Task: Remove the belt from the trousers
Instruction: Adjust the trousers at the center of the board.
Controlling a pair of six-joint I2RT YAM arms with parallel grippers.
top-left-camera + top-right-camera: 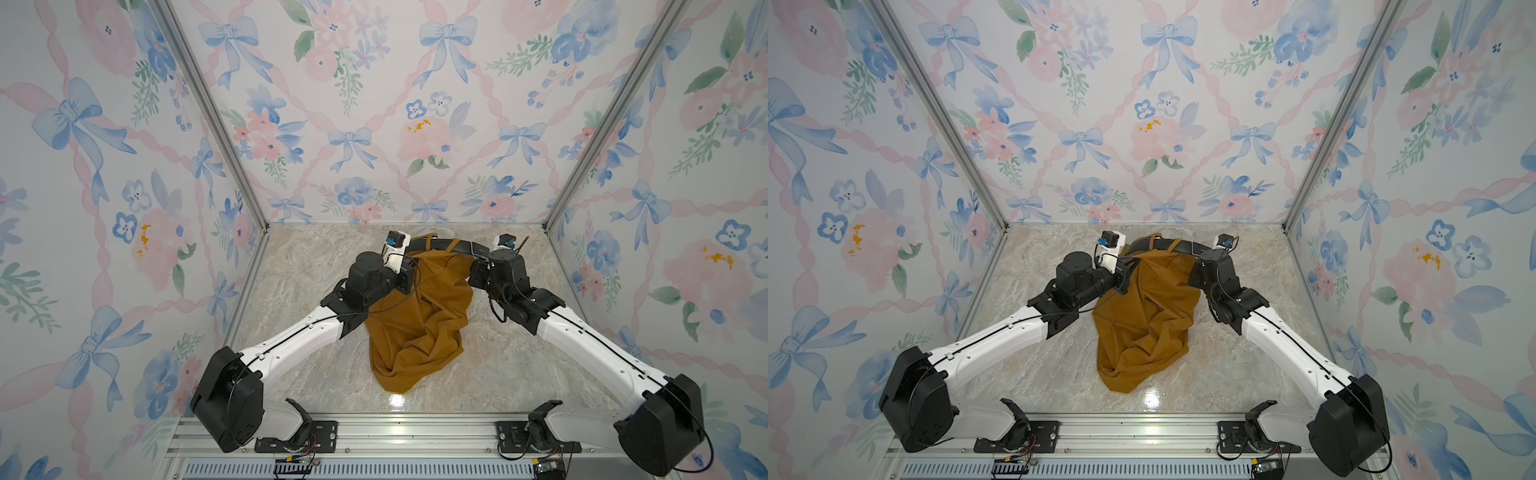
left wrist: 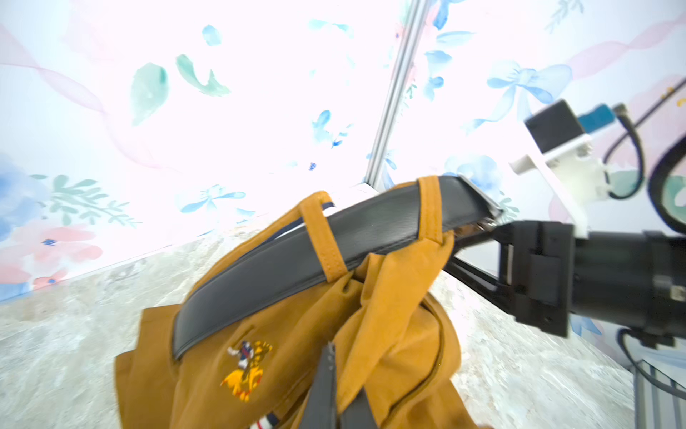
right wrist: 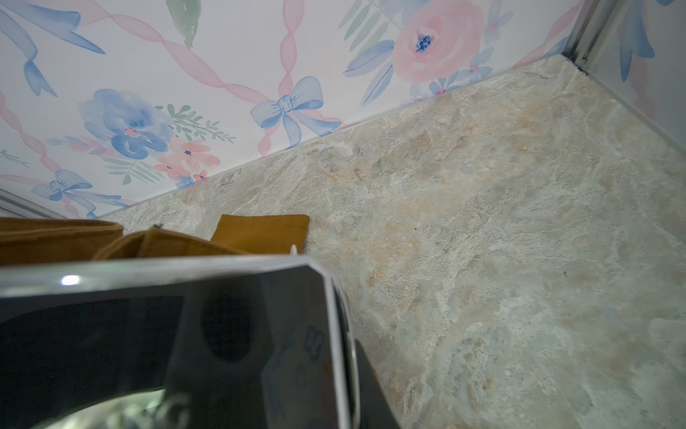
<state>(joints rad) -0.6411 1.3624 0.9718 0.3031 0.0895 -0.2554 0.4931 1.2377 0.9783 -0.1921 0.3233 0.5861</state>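
Note:
The mustard trousers (image 1: 419, 324) hang in a bunch from their waistband, which is held up at the back of the marble table (image 1: 311, 374). The black belt (image 1: 440, 245) arches through the belt loops between both grippers. My left gripper (image 2: 346, 367) is shut on trouser cloth just under the waistband, beside an embroidered logo (image 2: 247, 367). My right gripper (image 1: 478, 259) is shut on the belt's silver buckle (image 3: 241, 334), which fills the right wrist view; one of its fingers (image 3: 373, 397) lies against the buckle's edge. In the left wrist view the belt (image 2: 297, 267) passes under two loops.
Floral walls (image 1: 374, 124) with aluminium corner posts (image 1: 216, 124) close in the table on three sides, and both grippers are near the back wall. A metal rail (image 1: 415, 432) carries the arm bases at the front. Thin black cables (image 1: 503, 291) loop along both arms.

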